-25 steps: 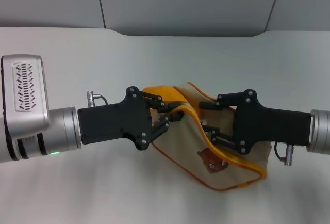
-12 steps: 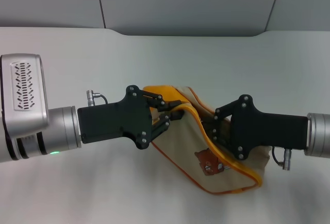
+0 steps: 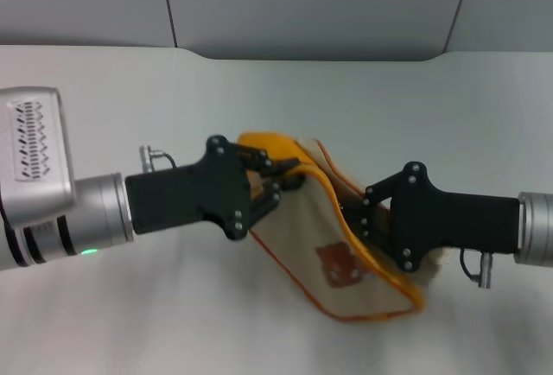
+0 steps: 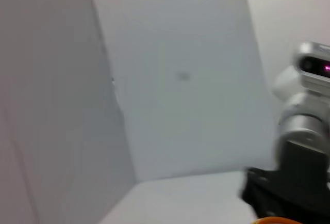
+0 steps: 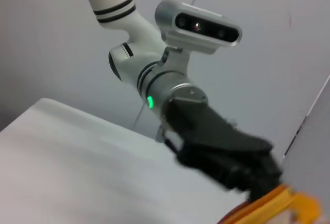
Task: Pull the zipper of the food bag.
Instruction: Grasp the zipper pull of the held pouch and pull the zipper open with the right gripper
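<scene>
Head view shows the food bag (image 3: 302, 250) has swung and tipped on the bench (image 3: 104, 306) since a second ago, so the pull is shifting the bag. Left gripper (image 3: 275, 178) is clamped on its handle end. Right gripper (image 3: 352, 216) is pinched onto the zipper (image 3: 333, 211) mid-band.

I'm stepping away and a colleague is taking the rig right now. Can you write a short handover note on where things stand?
Left pincer: shut on the food bag at its orange-yellow handle end.
Right pincer: shut on the zipper band about midway along; the pull tab itself is hidden.
The bag lies on the white table between both arms.
How far the zip is open cannot be seen; the pull is left to finish.
</scene>
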Robot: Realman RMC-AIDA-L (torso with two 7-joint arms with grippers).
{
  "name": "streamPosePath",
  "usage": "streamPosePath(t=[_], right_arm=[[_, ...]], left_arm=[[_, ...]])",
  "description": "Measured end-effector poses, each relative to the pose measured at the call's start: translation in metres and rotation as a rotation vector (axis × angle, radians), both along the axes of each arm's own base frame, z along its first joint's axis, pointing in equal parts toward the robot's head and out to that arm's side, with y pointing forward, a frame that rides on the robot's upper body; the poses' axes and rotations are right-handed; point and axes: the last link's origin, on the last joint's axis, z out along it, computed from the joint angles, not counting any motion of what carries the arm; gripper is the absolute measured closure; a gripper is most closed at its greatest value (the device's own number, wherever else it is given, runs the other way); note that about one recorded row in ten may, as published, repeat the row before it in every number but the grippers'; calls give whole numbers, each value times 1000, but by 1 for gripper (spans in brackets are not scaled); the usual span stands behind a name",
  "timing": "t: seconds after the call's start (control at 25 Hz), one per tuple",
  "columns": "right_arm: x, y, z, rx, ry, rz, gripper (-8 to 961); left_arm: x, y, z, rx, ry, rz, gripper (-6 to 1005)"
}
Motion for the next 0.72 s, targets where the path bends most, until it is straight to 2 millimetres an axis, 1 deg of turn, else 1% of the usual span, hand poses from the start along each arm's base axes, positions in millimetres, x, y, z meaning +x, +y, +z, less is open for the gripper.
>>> streamPosePath(t=[0.04, 0.12, 0.16, 0.2, 0.24, 0.36, 0.4, 0.56, 0.6, 0.72], right_arm=[[0, 0, 0, 0, 0, 0, 936], [8, -6, 2, -16, -14, -32, 927], [17, -12, 4, -24, -24, -61, 922], [29, -22, 9, -23, -31, -104, 918], [29, -22, 9, -23, -31, -104, 914], [43, -33, 18, 3, -21, -153, 901], [48, -34, 24, 34, 2, -188, 896], [51, -31, 31, 57, 53, -253, 879], [50, -28, 32, 50, 89, -292, 875], [50, -26, 34, 51, 120, -327, 861]], left_arm=[[0, 0, 0, 0, 0, 0, 901], [-3, 5, 6, 48, -34, 50, 900], [-6, 7, 9, 71, -47, 76, 900], [-10, 8, 12, 102, -66, 112, 900], [-10, 8, 12, 102, -66, 112, 900], [-16, 10, 13, 125, -64, 154, 900], [-18, 10, 11, 123, -62, 165, 900], [-19, 7, 9, 115, -74, 179, 900], [-21, 5, 9, 118, -93, 201, 900], [-26, 1, 8, 120, -113, 236, 900]])
